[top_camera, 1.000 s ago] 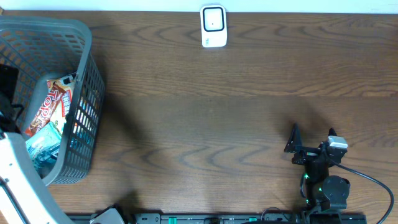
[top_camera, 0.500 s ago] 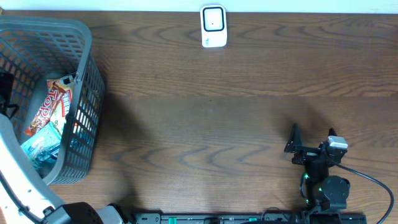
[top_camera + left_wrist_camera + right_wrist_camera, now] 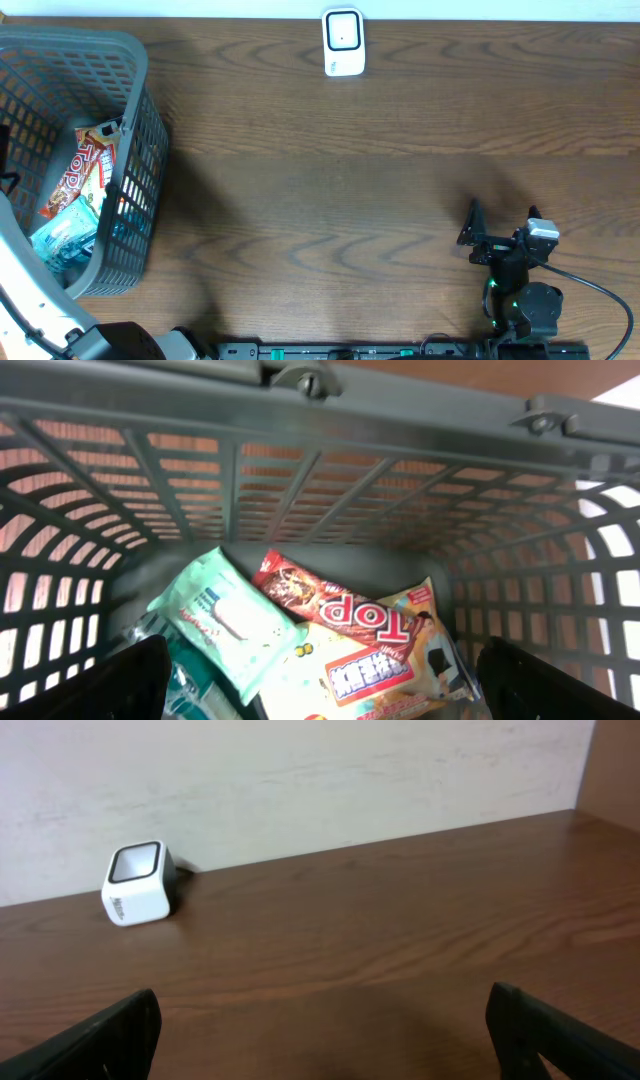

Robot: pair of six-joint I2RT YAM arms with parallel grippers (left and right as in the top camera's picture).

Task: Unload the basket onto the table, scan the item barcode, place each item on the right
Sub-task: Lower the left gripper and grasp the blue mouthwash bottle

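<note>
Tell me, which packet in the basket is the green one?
The mint-green pack with a white panel, seen in the left wrist view; the Top wrapper beside it is reddish brown, the snack bag cream.

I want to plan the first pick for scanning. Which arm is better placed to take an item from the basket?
Left. The left gripper is open above the basket, looking down at the snack packets inside. The right gripper, also open, is far across the table, facing the scanner.

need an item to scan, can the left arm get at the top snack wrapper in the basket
Probably yes: the left gripper hangs open over the basket, and the Top wrapper lies uncovered on the pile, nothing over it.
</note>
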